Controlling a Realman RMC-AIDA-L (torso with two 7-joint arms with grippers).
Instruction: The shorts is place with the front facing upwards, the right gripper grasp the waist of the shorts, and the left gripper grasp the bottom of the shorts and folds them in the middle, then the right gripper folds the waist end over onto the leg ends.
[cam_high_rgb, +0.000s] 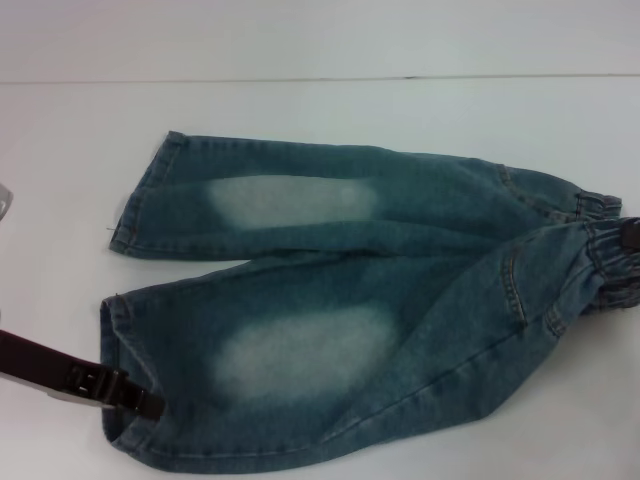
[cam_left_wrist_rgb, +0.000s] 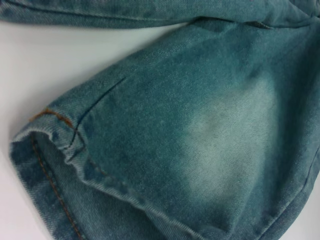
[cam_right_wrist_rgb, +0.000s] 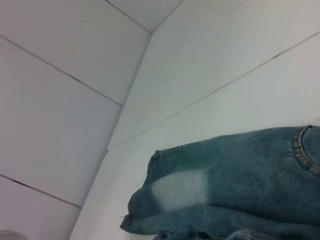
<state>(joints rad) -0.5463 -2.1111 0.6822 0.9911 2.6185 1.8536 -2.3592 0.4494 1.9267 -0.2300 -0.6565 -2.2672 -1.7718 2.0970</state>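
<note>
Denim shorts (cam_high_rgb: 360, 310), small, blue and faded in pale patches, lie spread on the white table (cam_high_rgb: 300, 110). At their near leg hem (cam_high_rgb: 115, 370) the black left gripper (cam_high_rgb: 135, 398) is closing on the cloth. At the gathered waistband (cam_high_rgb: 600, 250) the black right gripper (cam_high_rgb: 630, 236) touches; its grip cannot be told.

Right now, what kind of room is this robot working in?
Probably a lab or test bench, not a home: the shorts lie alone on a plain white table, backed by bare white panelled walls, with the left gripper at a hem.

White tabletop (cam_high_rgb: 320, 110) against white seamed wall panels (cam_right_wrist_rgb: 55, 105).
</note>
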